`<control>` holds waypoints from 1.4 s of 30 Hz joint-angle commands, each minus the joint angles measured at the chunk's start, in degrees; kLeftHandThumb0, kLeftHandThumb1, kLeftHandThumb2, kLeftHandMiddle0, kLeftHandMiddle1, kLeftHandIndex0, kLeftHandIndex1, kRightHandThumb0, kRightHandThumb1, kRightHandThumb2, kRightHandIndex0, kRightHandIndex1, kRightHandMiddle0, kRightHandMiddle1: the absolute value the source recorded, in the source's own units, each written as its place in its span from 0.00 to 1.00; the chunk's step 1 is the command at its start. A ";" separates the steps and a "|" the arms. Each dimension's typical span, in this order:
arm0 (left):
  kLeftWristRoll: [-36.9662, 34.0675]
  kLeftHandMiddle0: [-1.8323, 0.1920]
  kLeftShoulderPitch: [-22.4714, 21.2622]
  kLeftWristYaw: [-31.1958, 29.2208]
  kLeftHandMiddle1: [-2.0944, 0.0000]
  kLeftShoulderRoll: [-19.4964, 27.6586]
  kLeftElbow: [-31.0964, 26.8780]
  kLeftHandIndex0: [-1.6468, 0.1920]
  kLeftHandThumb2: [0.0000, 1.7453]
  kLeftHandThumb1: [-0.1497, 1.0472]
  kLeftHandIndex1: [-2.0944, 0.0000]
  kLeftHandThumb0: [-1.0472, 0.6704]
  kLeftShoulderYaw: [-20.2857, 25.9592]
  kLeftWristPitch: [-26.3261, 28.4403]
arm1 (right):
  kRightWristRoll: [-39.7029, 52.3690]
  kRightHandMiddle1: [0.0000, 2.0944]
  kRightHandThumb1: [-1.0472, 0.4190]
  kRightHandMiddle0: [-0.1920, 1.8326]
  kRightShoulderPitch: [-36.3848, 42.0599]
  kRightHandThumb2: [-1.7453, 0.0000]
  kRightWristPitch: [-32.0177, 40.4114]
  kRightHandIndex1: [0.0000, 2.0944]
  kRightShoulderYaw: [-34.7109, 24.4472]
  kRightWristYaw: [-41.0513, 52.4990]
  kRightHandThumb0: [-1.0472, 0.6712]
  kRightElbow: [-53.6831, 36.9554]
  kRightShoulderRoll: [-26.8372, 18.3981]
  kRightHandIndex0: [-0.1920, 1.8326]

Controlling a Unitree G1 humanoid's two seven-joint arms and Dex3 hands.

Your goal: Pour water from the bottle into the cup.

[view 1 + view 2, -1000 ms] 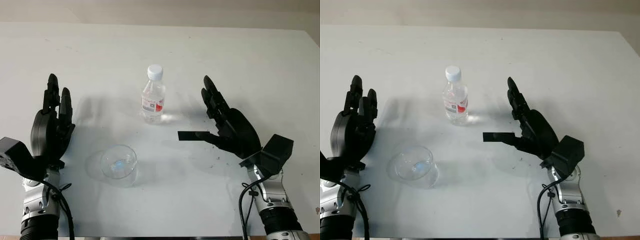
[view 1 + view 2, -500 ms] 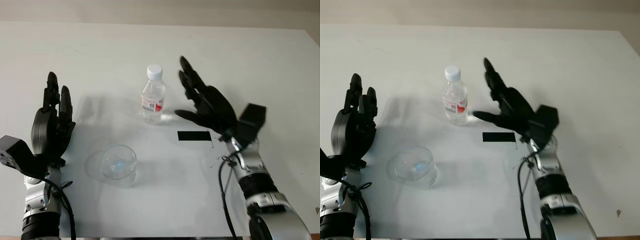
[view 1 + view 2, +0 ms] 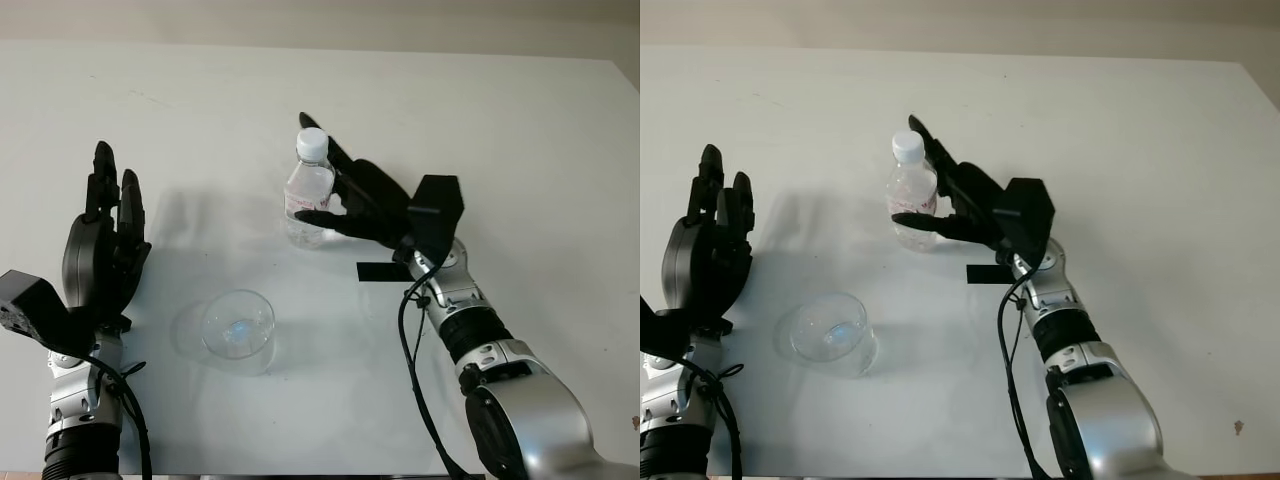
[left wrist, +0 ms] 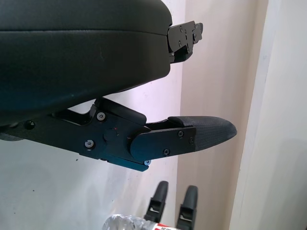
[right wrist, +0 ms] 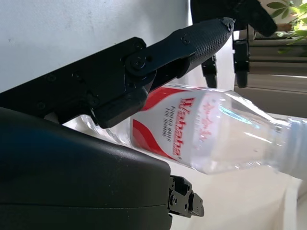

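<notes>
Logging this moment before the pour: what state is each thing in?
bottle: upright on the table, white cap on.
cup: upright, looks empty.
right hand: open, around the bottle's side, grasp not closed.
left hand: open, raised at the table's left.

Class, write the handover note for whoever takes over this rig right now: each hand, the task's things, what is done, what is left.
Right hand: at the bottle, fingers around its body but not clearly closed; count it open.
Left hand: open, raised at the table's left side.
Bottle: upright mid-table, white cap on.
Cup: upright, nearer the robot, left of the bottle.
Done: reach to the bottle.
Left: close the grasp, uncap, lift, pour into the cup.
</notes>
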 commanded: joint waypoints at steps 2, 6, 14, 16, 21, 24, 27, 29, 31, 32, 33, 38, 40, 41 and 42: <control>-0.08 1.00 -0.07 -0.37 0.98 0.30 0.59 1.00 0.29 1.00 0.99 0.19 0.23 -0.73 | -0.14 0.00 0.08 0.00 -1.34 0.97 -1.19 0.00 -0.10 -0.19 0.04 1.48 0.93 0.00; 0.16 1.00 -0.41 -0.31 0.97 0.41 1.09 1.00 0.29 1.00 0.98 0.19 0.34 -1.10 | 0.40 0.00 0.08 0.00 -1.72 0.97 -1.34 0.00 -0.71 0.23 0.04 3.19 1.99 0.00; -0.06 0.99 -0.90 -0.98 0.97 0.75 2.40 1.00 0.29 1.00 0.98 0.19 0.50 -1.96 | 2.64 0.00 0.09 0.00 -1.96 0.97 -0.55 0.00 -2.65 1.47 0.11 5.60 3.78 0.00; -0.21 0.99 -0.86 -0.63 0.97 0.57 2.08 1.00 0.28 1.00 0.98 0.19 0.61 -1.65 | 3.78 0.00 0.09 0.00 -1.81 0.97 -0.09 0.00 -3.73 1.38 0.13 5.63 4.50 0.00; 0.37 0.99 -0.49 -0.07 0.97 0.61 1.62 1.00 0.28 1.00 0.98 0.19 0.39 -1.69 | 5.26 0.00 0.09 0.00 -1.81 0.97 1.01 0.00 -4.93 2.31 0.15 5.38 5.21 0.00; 0.19 0.99 -0.50 -0.29 0.97 0.55 1.70 1.00 0.28 1.00 0.98 0.19 0.33 -1.73 | 5.27 0.00 0.10 0.00 -1.84 0.97 1.12 0.00 -5.03 2.97 0.16 5.03 5.23 0.00; 0.34 0.99 -0.42 -0.13 0.97 0.48 1.49 1.00 0.29 1.00 0.98 0.19 0.18 -1.54 | 5.56 0.00 0.10 0.00 -2.10 0.97 0.86 0.00 -5.35 3.28 0.17 5.18 5.36 0.00; 0.47 0.99 -0.38 0.10 0.97 0.35 1.47 1.00 0.29 1.00 0.98 0.19 0.13 -1.65 | 5.61 0.00 0.11 0.00 -2.31 0.97 0.91 0.00 -5.51 2.93 0.18 5.15 5.45 0.00; 0.37 0.99 -0.33 0.10 0.97 0.28 1.42 1.00 0.29 1.00 0.98 0.19 0.11 -1.55 | 5.79 0.00 0.11 0.00 -2.58 0.97 1.00 0.00 -5.73 2.66 0.19 5.05 5.58 0.00; 0.36 0.99 -0.34 0.08 0.97 0.26 1.48 1.00 0.29 1.00 0.98 0.19 0.10 -1.59 | 5.93 0.00 0.11 0.00 -2.69 0.97 0.98 0.00 -5.85 2.66 0.20 5.06 5.64 0.00; 0.26 0.99 -0.38 -0.02 0.97 0.21 1.63 1.00 0.29 1.00 0.98 0.19 0.14 -1.74 | 6.08 0.00 0.11 0.00 -2.83 0.97 0.94 0.00 -5.95 2.77 0.20 5.15 5.68 0.00; 0.27 0.99 -0.36 -0.13 0.97 0.26 1.71 1.00 0.28 1.00 0.98 0.19 0.10 -1.76 | 6.54 0.01 0.11 0.01 -3.73 0.97 1.92 0.00 -6.07 4.05 0.21 5.32 5.62 0.00; 0.46 0.99 -0.28 0.12 0.97 0.20 1.67 1.00 0.28 1.00 0.98 0.19 0.04 -1.71 | 6.15 0.02 0.11 0.03 -4.19 0.97 1.82 0.00 -5.71 4.80 0.22 5.38 5.37 0.00; 0.55 0.99 -0.24 0.27 0.97 0.14 1.64 1.00 0.28 1.00 0.98 0.19 0.03 -1.74 | 5.88 0.02 0.11 0.04 -4.38 0.97 1.86 0.01 -5.53 4.91 0.22 5.38 5.27 0.01; 0.63 0.99 -0.21 0.38 0.97 0.09 1.64 1.00 0.28 1.00 0.98 0.19 0.02 -1.79 | 5.70 0.03 0.12 0.06 -4.50 0.97 1.89 0.02 -5.43 4.94 0.22 5.39 5.19 0.03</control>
